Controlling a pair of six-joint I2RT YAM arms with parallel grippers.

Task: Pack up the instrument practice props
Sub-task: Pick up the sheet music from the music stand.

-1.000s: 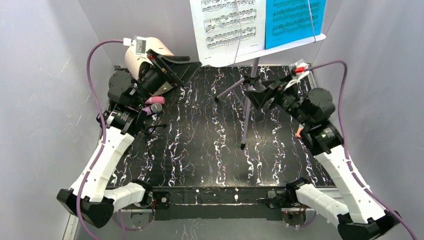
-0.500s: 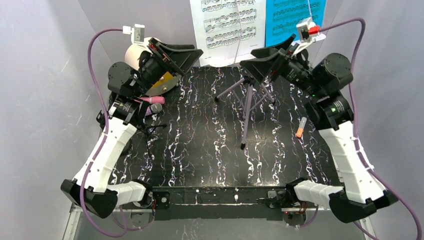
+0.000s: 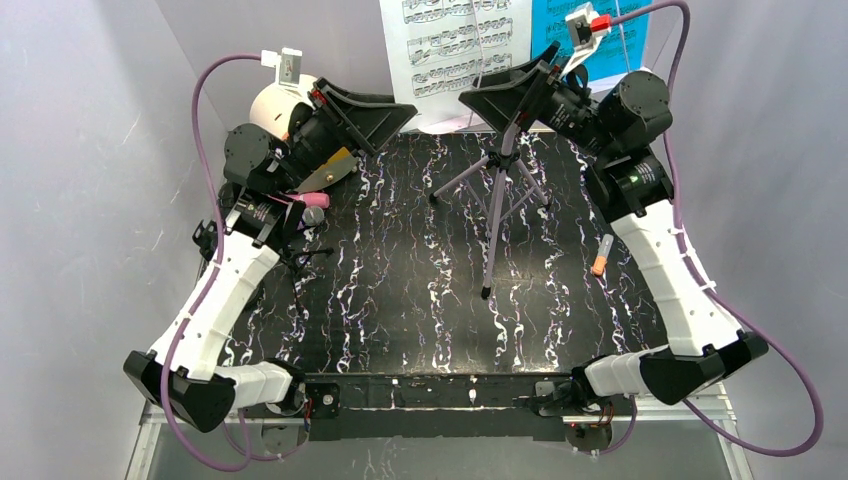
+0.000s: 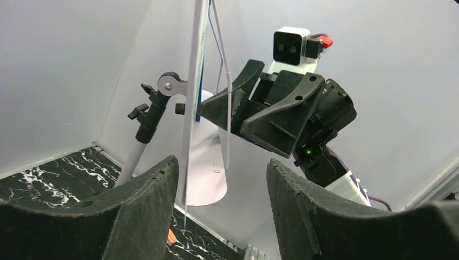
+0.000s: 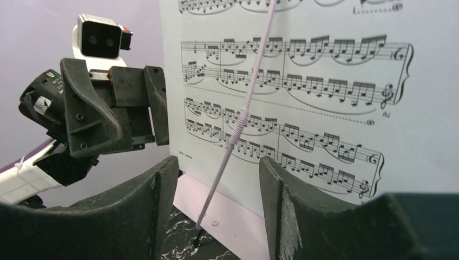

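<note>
At the far left of the black marbled table, the cream cylinder box stands behind the left arm. The pink toy microphone lies nearer, close to a thin black mic tripod. The left gripper, fingers apart and empty, points at the left edge of the white sheet-music page; contact is hard to judge. At centre back the lilac music rack stands on its tripod legs, carrying that page and the blue page. The right gripper hovers before the white page, fingers spread with the rack's thin page-holder rod between them.
</note>
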